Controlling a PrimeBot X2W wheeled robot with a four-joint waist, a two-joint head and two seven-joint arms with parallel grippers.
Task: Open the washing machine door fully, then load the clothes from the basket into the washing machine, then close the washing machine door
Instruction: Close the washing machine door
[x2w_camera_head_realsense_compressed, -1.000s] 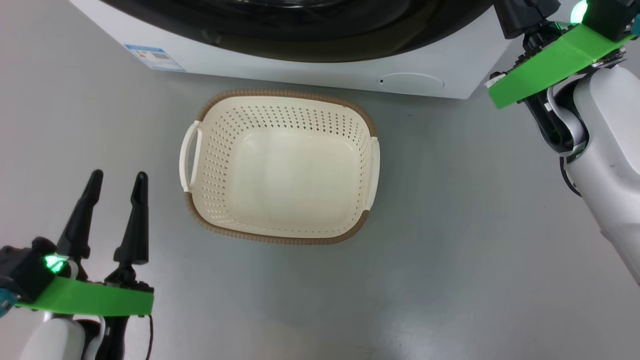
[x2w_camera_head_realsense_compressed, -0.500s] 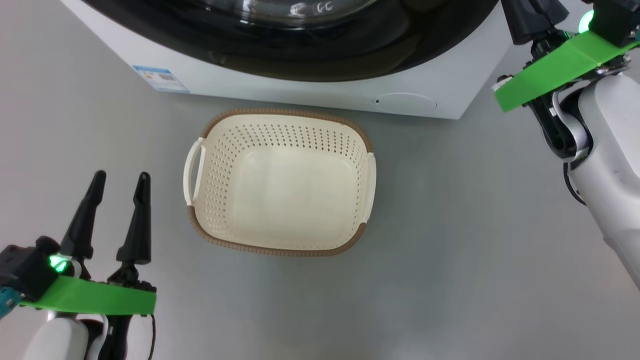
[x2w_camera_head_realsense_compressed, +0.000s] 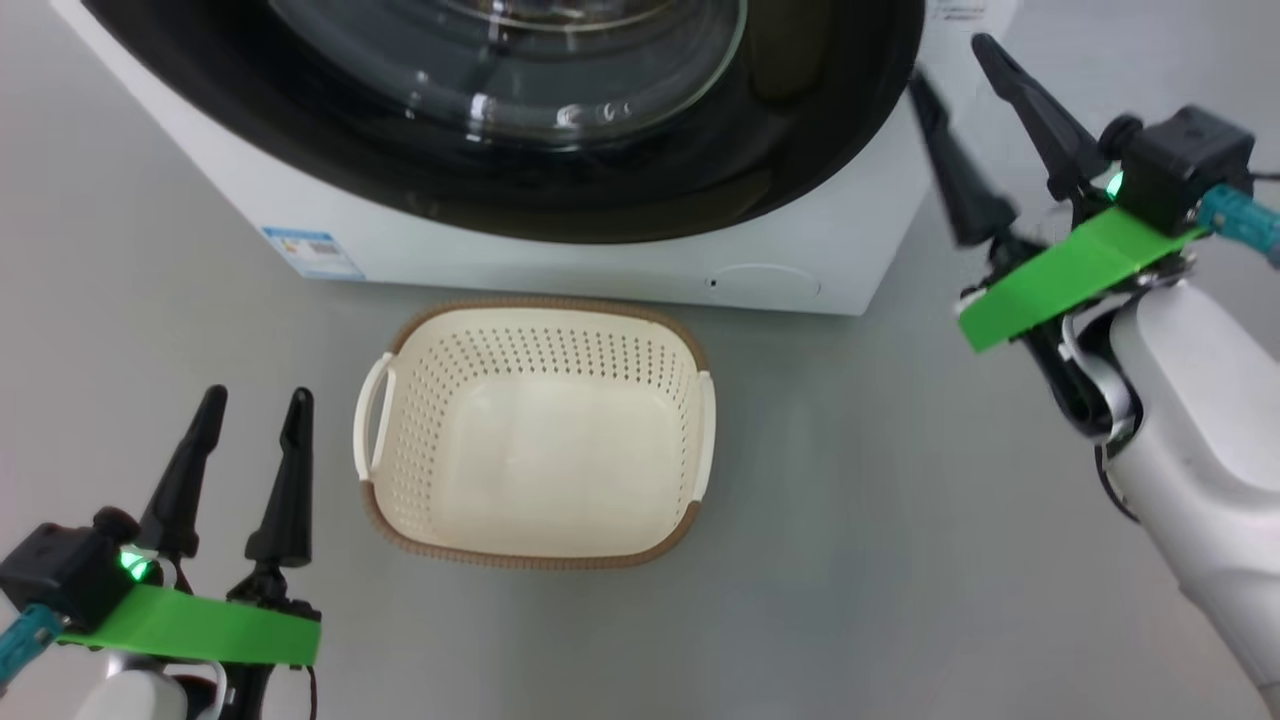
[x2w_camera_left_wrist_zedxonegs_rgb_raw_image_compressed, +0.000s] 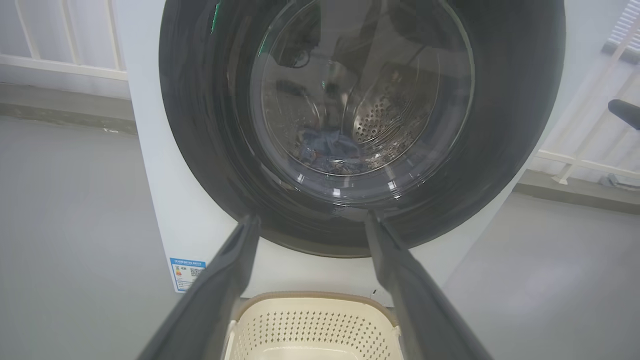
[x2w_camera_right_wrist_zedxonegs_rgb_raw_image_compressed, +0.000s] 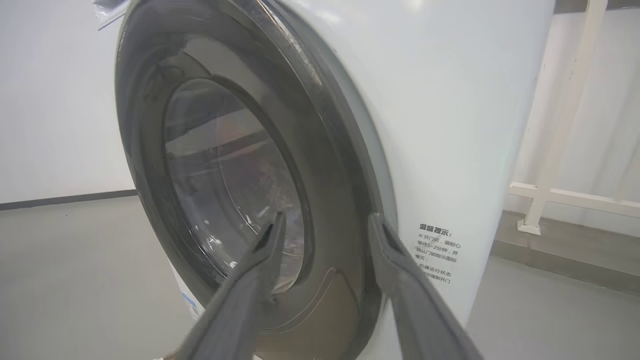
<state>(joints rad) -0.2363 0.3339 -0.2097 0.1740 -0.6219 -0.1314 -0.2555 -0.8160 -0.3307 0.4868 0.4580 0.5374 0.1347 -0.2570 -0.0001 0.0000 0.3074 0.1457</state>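
Checking closure: door (x2w_camera_head_realsense_compressed: 520, 110) looks flush on the washer (x2w_camera_head_realsense_compressed: 600, 265). Clothes (x2w_camera_left_wrist_zedxonegs_rgb_raw_image_compressed: 327, 147) lie inside the drum, and the basket (x2w_camera_head_realsense_compressed: 540, 303) is empty on the floor. Right gripper (x2w_camera_head_realsense_compressed: 948, 62) released, holding nothing, near the door's right edge. Left gripper (x2w_camera_head_realsense_compressed: 256, 397) released, idle. Press the rim squarely only if the latch seems unseated.

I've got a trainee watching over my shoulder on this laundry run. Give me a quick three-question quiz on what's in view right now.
1. True or false: the basket is empty.
2. Where are the clothes?
A) in the basket
B) inside the washing machine, seen through the glass of the washing machine door
C) draped over the machine's top
3. Fill in: the right end effector, beside the machine's front corner, has its fingers ___ and grips nothing.

Key: 1 true. 2 B. 3 apart (open).
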